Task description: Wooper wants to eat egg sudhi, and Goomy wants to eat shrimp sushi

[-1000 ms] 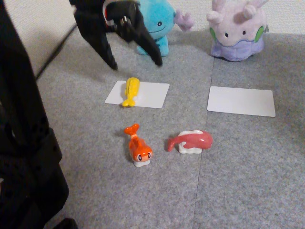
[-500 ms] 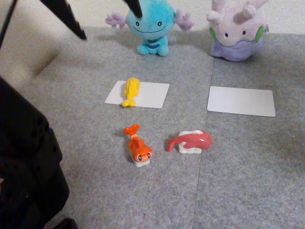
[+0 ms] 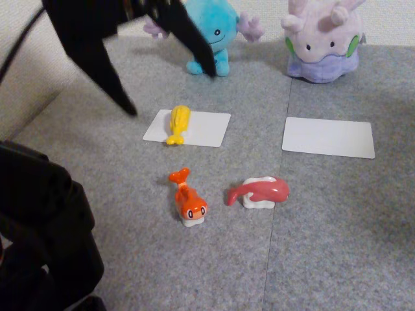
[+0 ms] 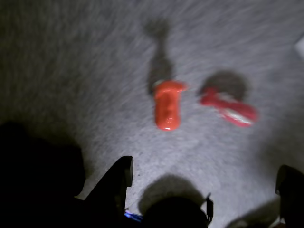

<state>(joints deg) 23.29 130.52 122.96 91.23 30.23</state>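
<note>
Fixed view first: the claw (image 3: 170, 91) hangs spread wide and empty above the grey carpeted desk (image 3: 337, 220), one dark finger ending near the left edge of a white card (image 3: 201, 128), the other in front of Wooper (image 3: 214, 32). The egg sudhi (image 3: 178, 123) lies on that card just below and between the fingertips, already before Wooper. The shrimp sushi (image 3: 188, 202) sits further toward the camera from the claw, well apart from it, tail pointing back, with a pink-red sushi piece (image 3: 259, 192) just to its right. Goomy (image 3: 323, 40) and a second, bare white card (image 3: 329, 137) lie off to the claw's right.

Wrist view, though blurred, shows the shrimp sushi (image 4: 167, 105) ahead of the open fingers (image 4: 118, 178), slightly left of the gap's middle. It looks like hard, glossy plastic: light, stiff, likely slippery, so a pinch across its narrow body over the rice base seems safest.
</note>
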